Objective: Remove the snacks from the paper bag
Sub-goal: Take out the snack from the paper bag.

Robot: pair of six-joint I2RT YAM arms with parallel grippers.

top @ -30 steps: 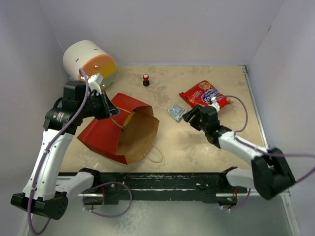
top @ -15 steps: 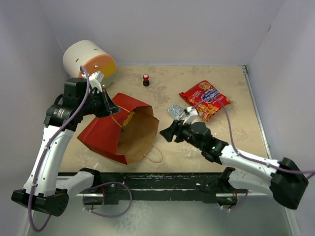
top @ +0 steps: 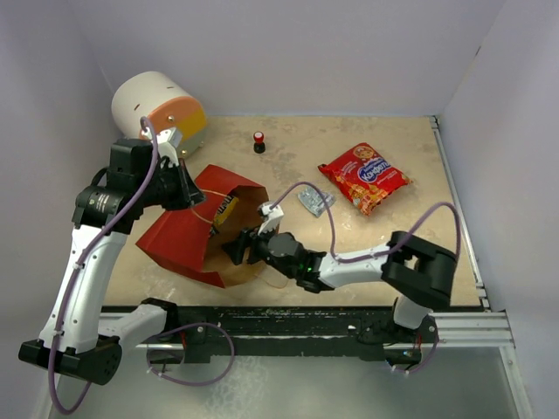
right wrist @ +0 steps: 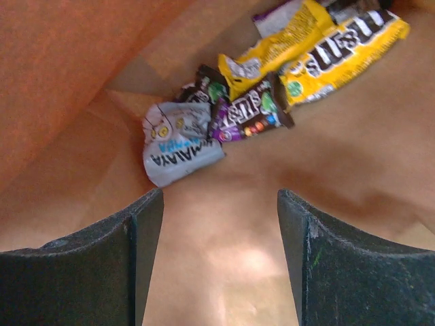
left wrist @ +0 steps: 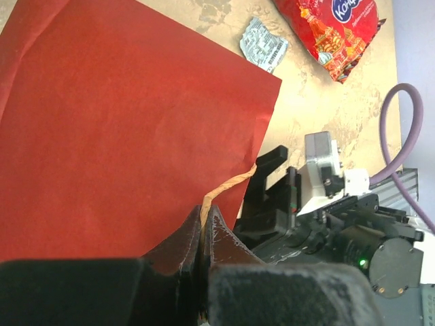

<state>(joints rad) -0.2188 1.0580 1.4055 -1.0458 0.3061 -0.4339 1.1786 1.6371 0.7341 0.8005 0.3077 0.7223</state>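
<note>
Inventory, by count.
- Large red paper bag with brown kraft lining [top: 179, 236]: 1.
- Big red crinkly chip bag with blue-white lettering [top: 362, 177]: 1.
- Small silver foil candy packets [top: 310, 201]: 2, the second silver packet [right wrist: 178, 141] lying among the bagged sweets.
- Yellow candy packets [right wrist: 343, 42]: 2.
- Purple-brown candy packets [right wrist: 248, 119]: 2.
- White cylinder with orange-yellow face [top: 157, 109]: 1.
- Tiny red-and-black knob [top: 259, 141]: 1.

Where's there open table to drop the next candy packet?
Bare table runs along the far wall between the knob and the chip bag, and on into the far right corner. It is crowded at the paper bag mouth, where the right gripper sits, and beside the silver packet.
</note>
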